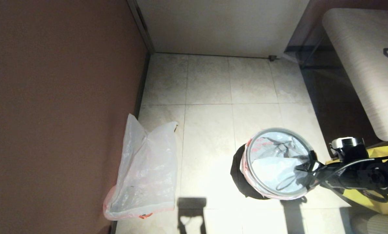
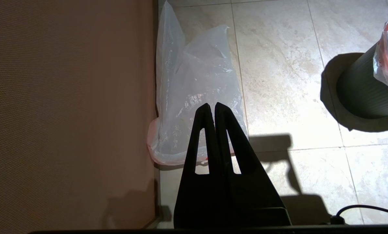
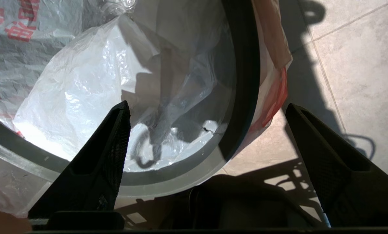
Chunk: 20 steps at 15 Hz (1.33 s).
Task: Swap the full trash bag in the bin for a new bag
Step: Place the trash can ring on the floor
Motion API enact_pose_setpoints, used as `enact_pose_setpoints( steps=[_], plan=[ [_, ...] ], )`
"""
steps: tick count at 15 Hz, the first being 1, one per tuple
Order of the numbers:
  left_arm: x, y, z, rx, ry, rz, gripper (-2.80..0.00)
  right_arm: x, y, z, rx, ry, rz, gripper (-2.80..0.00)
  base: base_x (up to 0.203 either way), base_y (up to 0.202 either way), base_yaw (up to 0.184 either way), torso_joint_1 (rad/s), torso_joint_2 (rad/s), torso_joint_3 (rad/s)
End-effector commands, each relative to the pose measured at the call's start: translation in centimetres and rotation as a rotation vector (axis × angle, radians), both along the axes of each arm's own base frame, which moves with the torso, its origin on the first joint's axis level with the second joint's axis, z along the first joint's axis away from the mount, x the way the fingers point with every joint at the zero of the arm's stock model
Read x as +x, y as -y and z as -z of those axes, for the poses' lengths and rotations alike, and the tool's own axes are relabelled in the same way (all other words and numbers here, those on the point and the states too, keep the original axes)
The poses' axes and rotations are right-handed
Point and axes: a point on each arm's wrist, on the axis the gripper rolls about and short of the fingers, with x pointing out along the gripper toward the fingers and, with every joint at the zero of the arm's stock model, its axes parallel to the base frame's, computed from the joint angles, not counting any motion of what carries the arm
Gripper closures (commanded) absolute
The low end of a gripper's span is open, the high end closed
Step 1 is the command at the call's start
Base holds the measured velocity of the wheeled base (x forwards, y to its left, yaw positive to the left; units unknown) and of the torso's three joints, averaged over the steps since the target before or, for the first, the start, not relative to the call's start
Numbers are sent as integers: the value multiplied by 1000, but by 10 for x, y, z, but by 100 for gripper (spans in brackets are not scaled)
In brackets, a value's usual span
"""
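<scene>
— So why is the right claw (image 1: 306, 166) sitting at the bin (image 1: 246, 182) like that?

— It is spread wide, gripping nothing, and placed across the rim: in the right wrist view one finger (image 3: 106, 152) is over the inside and the other outside, above the floor (image 1: 213, 97). My guess is that it means to pinch the bag's edge where it folds over the hoop (image 1: 257, 187).

— Where is the bin itself?

— On the floor tiles just in front of the robot's right side, upright. A pale bag (image 1: 275, 165) with red print lines it, its top turned out over the rim and pinned by the grey hoop. That hoop is presumably why the liner stays put.

— And the other bag (image 1: 147, 172) by the wall (image 1: 57, 113)?

— It lies flat on the floor against the brown wall, well apart from the bin. Whether it is the spare or the used one I cannot tell.

— What about the left claw (image 2: 212, 105)?

— Clenched on nothing, fingertips touching, hanging above that flat bag. It looks parked, out of the right arm's way.

— Any risk?

— Thin film tears easily, I would think, if pulled while the hoop clamps it.
</scene>
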Motion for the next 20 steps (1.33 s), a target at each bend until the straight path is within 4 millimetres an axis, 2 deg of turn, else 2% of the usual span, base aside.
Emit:
enact_pose_setpoints(
  steps=[1, 2, 3, 16, 20],
  plan=[
    [0, 0, 0, 0, 2, 0, 0, 4, -2, 4, 4, 6, -5, -280, 0, 0, 0, 0, 0, 0],
    [0, 0, 0, 0, 2, 0, 0, 4, -5, 3, 4, 10, -13, -280, 0, 0, 0, 0, 0, 0],
    [0, 0, 0, 0, 2, 0, 0, 5, -6, 3, 5, 14, -16, 0, 0, 0, 0, 0, 0, 0],
    [0, 0, 0, 0, 2, 0, 0, 10, -6, 5, 0, 15, -16, 0, 0, 0, 0, 0, 0, 0],
    [0, 0, 0, 0, 2, 0, 0, 6, -6, -6, -4, 44, -17, 0, 0, 0, 0, 0, 0, 0]
  ],
)
